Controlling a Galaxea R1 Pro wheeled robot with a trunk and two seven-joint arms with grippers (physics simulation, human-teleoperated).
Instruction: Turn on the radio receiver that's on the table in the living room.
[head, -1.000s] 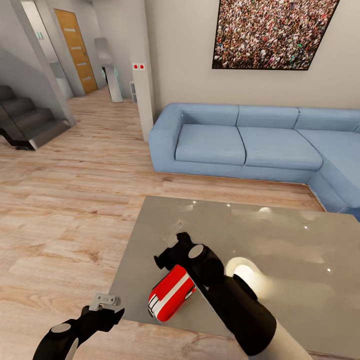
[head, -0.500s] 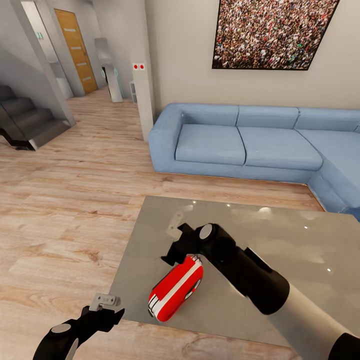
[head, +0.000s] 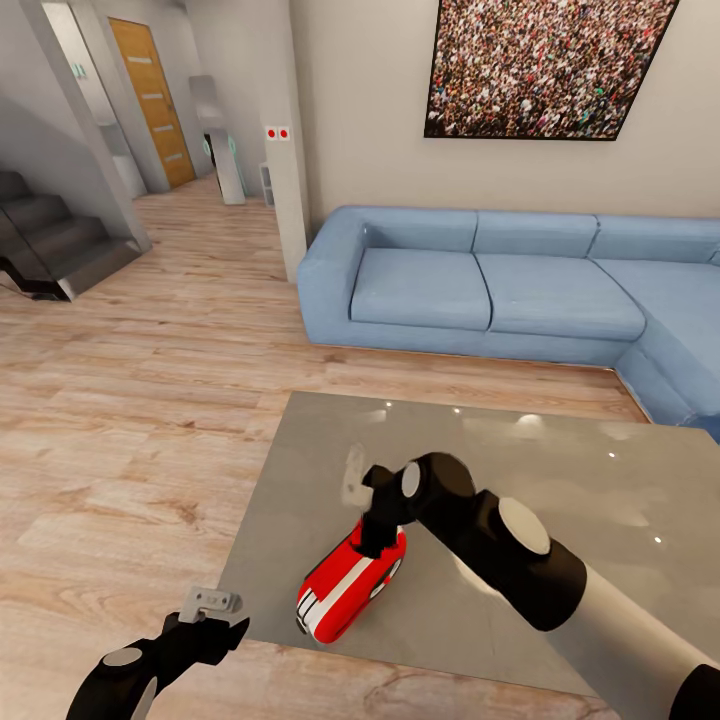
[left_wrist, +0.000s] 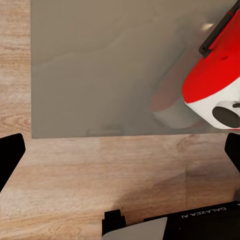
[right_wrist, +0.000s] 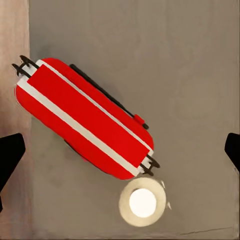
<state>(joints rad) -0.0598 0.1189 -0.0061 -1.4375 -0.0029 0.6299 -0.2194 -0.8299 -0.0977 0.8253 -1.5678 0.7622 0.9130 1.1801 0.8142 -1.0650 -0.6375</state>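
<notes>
Your right arm has swung round since the earlier frames: its wrist now sits above the far end of the radio receiver (head: 350, 585), and the right tool (head: 356, 478) points down with a pale bracket (head: 354, 474) showing past the black wrist. From the head view you cannot tell whether that tool is released or clenched. In the right wrist view its two dark fingertips sit at opposite edges, spread wide with nothing between them but the red radio lying on its side on the grey tabletop (head: 560, 480).

The radio rests near the tabletop's front left corner, close to the edge, white band running along its length. Its dark dial (left_wrist: 226, 116) is partly cut off in the left wrist view, and its thin handle is hard to make out.

Your left tool (head: 212, 606) hangs over the wood floor (head: 130, 450) just off that corner, released and gripping nothing. "GALAXEA AI" reads, upside down, on its body in the left wrist view.
</notes>
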